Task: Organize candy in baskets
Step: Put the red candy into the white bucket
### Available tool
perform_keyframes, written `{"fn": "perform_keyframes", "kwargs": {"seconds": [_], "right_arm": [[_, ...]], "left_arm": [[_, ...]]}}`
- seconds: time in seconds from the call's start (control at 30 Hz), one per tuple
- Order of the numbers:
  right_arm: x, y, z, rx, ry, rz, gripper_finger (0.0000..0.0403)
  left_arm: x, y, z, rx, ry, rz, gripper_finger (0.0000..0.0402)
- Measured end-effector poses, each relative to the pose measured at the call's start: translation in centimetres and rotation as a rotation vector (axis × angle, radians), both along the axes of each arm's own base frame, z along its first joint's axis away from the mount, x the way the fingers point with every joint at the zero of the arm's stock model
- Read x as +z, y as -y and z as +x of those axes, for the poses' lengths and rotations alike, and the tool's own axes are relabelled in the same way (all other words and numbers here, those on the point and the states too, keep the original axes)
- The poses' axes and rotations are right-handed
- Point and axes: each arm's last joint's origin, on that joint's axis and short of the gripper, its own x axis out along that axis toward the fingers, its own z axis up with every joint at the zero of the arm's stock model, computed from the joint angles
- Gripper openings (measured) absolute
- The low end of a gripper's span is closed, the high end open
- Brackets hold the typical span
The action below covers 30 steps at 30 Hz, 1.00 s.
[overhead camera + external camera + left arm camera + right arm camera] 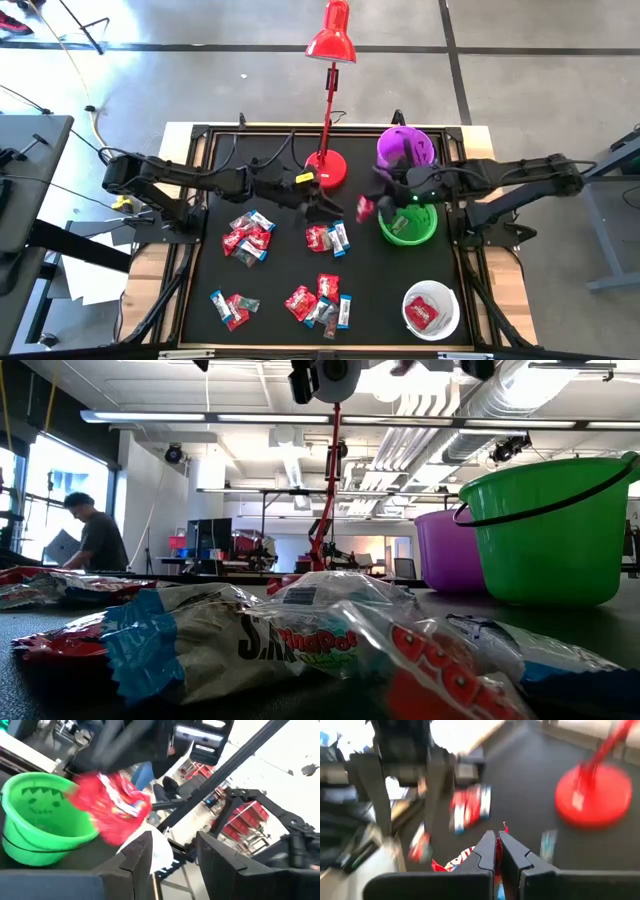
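Worktop (200,200) first: a black mat in a pale wooden frame, with both dark arms reaching in from the sides toward its middle. A red desk lamp (327,100) stands at the far edge, its round base (326,168) on the mat. To the right of that base sit the purple basket (405,148) and, touching it on the near side, the green basket (408,225); the white basket (431,310) stands well apart at the near right corner with red sweets inside. Candy (248,238) lies in loose clusters across the mat's middle and near side, in red, blue-and-white and dark wrappers.

The right hand (497,851) hangs just left of the green basket, its fingers pinched together on a red candy (365,209) held above the mat. The left hand (172,852) hovers beside it, near the lamp base, its two fingers standing apart with nothing between them; its wrist view looks straight at the red candy and the green basket behind.

In the room beyond, a person (95,535) bends over a desk.
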Motion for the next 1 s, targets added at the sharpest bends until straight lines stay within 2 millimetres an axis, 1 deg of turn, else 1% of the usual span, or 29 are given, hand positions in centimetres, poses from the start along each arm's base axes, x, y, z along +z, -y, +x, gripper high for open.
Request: {"fn": "perform_keyframes", "kwargs": {"seconds": [0.07,0.17,0.3,0.47,0.57,0.77,0.9,1.0], "right_arm": [[-0.5,-0.2,-1.2,0.03,-0.1,0.116,0.0],[-1.3,-1.1,-2.8,0.042,-0.254,0.254,0.0],[-2.1,-3.2,-4.4,0.09,-0.423,0.399,0.0],[-2.2,-6.2,-5.8,0.166,-0.525,0.517,0.0],[-2.2,-7.9,-6.9,0.173,-0.572,0.573,0.0],[-2.8,-11.1,-8.4,0.182,-0.679,0.613,0.0],[-3.9,-13.0,-8.4,0.187,-0.724,0.556,0.0002],[-4.9,-14.1,-8.1,0.187,-0.763,0.519,0.0019]], "left_arm": [[0.0,-0.1,0.0,-0.002,-0.003,-0.012,0.0136],[0.0,-0.2,0.0,0.0,-0.005,-0.012,0.0136],[0.0,-0.4,0.0,0.008,-0.009,-0.014,0.0136],[-0.2,-1.0,0.0,0.028,-0.025,-0.014,0.0136],[-0.3,-1.2,0.0,0.037,-0.035,-0.02,0.0136],[-0.3,-1.4,0.0,0.053,-0.038,-0.021,0.0136],[-0.3,-1.6,0.0,0.063,-0.041,-0.022,0.0136],[-0.3,-1.9,0.0,0.071,-0.041,-0.022,0.0135]]}}
